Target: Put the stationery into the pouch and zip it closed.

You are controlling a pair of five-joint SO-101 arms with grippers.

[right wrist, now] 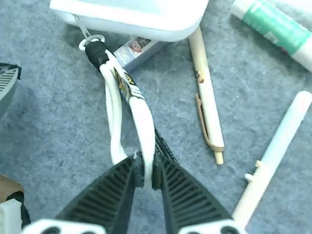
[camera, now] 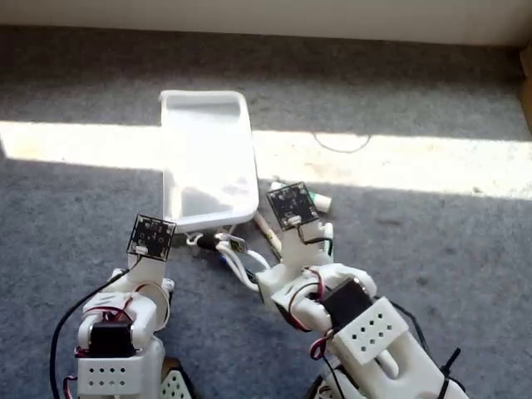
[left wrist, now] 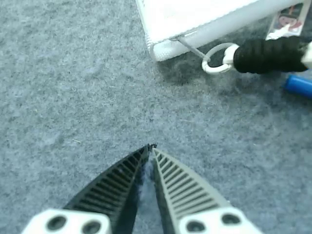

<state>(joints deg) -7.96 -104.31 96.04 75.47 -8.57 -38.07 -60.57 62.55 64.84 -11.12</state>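
We see grey carpet (camera: 83, 208) crossed by a sunlit band (camera: 416, 162). The white pouch (camera: 208, 158) lies on the carpet, with a beige pen (right wrist: 207, 102) just beside it. Our right gripper (right wrist: 146, 165) clamps the pouch's strap (right wrist: 139, 112). Our left gripper (left wrist: 150, 148) is pinched together on nothing. A blue item (left wrist: 298, 85) is cut off at the edge.

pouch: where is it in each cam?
High view: pouch centre, beyond both arms.
Left wrist view: its corner, ahead of the left gripper.
Right wrist view: its edge, past the right gripper.
Shared landmark: strap at that corner.
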